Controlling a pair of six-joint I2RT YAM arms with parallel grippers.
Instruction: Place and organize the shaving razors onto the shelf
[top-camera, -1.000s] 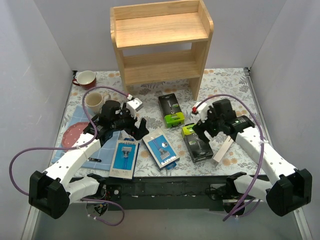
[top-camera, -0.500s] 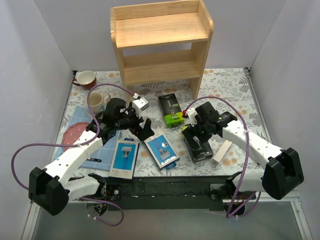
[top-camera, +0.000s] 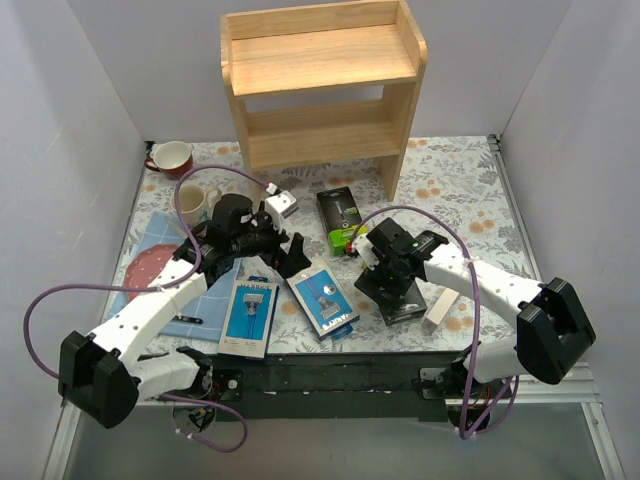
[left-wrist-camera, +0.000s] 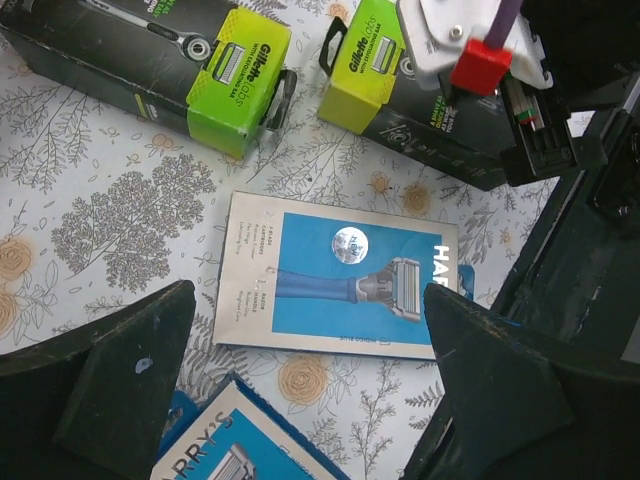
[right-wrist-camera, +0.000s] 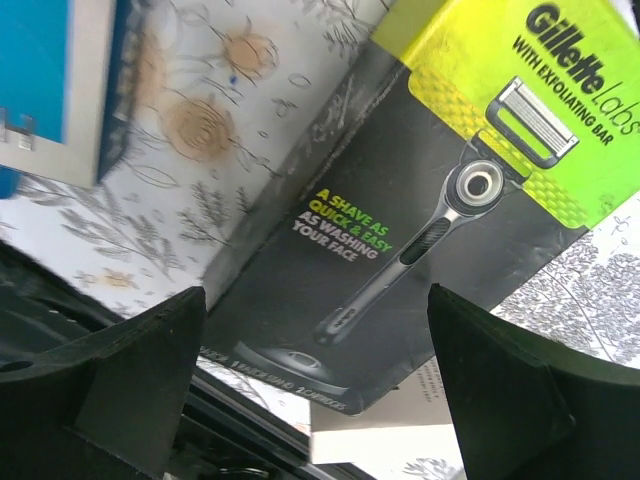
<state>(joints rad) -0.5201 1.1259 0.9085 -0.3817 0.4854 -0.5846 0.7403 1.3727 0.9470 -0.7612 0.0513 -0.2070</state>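
Observation:
The wooden shelf stands at the back, both tiers bare. One black box with a lime end lies in front of it. A second black box lies under my open right gripper; in the right wrist view the box sits between the spread fingers. Two blue razor packs lie near the front. My open left gripper hovers over the right blue pack. One slim white box lies at the right; the other is not visible.
A red mug and a cream mug stand at the back left. A red plate and a blue mat with a small dark-handled utensil lie at the left. White walls enclose the table.
My right gripper has moved left and down over the near black box. My left gripper has shifted right toward the blue packs. The packs have not moved.

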